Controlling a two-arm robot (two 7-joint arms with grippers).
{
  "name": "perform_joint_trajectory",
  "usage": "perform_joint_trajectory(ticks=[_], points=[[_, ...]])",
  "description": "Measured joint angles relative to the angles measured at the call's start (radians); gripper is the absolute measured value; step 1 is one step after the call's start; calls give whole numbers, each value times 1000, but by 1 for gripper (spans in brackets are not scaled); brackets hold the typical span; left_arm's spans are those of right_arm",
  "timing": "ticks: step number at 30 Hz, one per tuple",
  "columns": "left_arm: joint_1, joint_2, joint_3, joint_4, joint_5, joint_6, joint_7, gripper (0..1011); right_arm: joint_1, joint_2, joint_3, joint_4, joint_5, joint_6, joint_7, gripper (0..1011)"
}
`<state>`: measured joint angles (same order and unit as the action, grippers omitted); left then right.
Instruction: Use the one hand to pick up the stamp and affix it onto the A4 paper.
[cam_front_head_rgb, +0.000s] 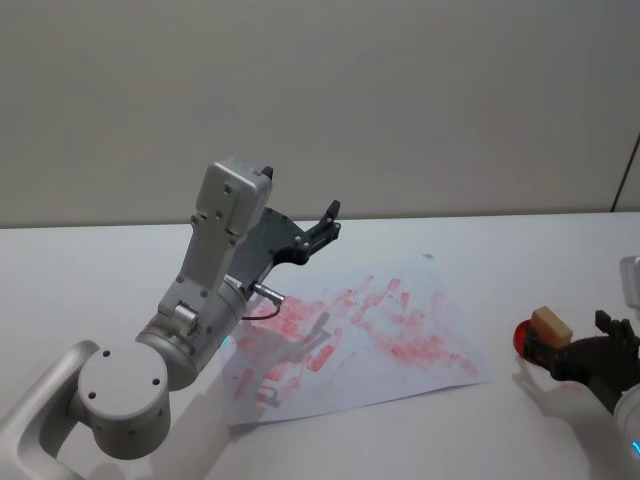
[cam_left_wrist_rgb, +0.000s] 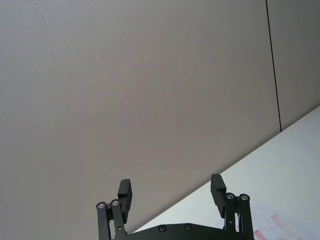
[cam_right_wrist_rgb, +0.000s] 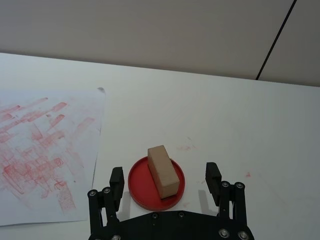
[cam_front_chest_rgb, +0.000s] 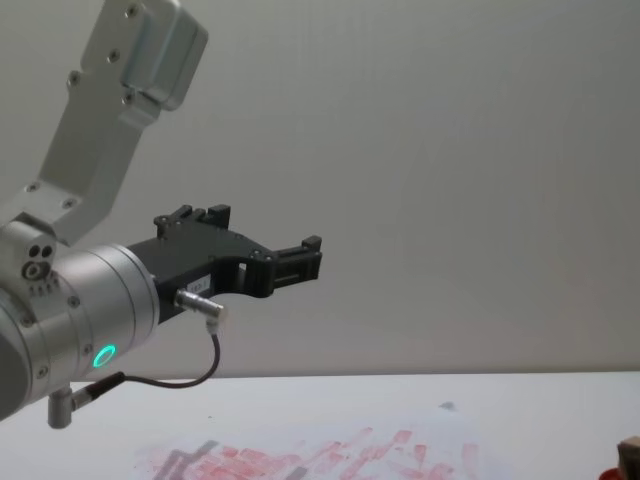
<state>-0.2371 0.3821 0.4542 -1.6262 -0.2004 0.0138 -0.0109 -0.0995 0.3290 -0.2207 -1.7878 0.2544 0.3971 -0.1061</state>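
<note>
**Right gripper poised at the stamp, beside the A4 paper**

Nearest the robot, the right gripper (cam_right_wrist_rgb: 165, 174) sits off the right edge of the A4 paper (cam_front_head_rgb: 400, 330). Its jaws stand apart, empty, and line up on either side of the stamp (cam_right_wrist_rgb: 161, 167) without touching it. The stamp is a tan wooden block that rests on a low red pad (cam_right_wrist_rgb: 142, 184) on the white table (cam_right_wrist_rgb: 225, 115), just right of the paper and not on it.

The paper lies flat and carries many smudged red rectangular prints. Whether any belongs to this attempt cannot be told.

Farther off, the left gripper (cam_left_wrist_rgb: 170, 187) is held high in the air above the paper's left part, with its jaws apart and nothing between them.

By these views the task is at its start. The stamp is not yet grasped, and closing on it, lifting, carrying it over the paper and pressing down all remain.

No brand or writing can be read. A small pale label (cam_front_chest_rgb: 200, 285) on the left gripper's body is too small to make out.
</note>
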Motion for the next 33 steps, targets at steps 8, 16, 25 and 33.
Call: perform_joint_trajectory(ticks=[8, 16, 25, 33], points=[[0, 0, 0, 0, 0, 0, 0, 1001, 19, -10, 2, 28, -19, 22, 9, 1001], [0, 0, 0, 0, 0, 0, 0, 1001, 60, -24, 2, 75, -47, 33, 43, 1001], [0, 0, 0, 0, 0, 0, 0, 1001, 86, -33, 2, 106, -65, 39, 67, 831], [0, 0, 0, 0, 0, 0, 0, 1001, 97, -37, 2, 118, -73, 41, 76, 607]])
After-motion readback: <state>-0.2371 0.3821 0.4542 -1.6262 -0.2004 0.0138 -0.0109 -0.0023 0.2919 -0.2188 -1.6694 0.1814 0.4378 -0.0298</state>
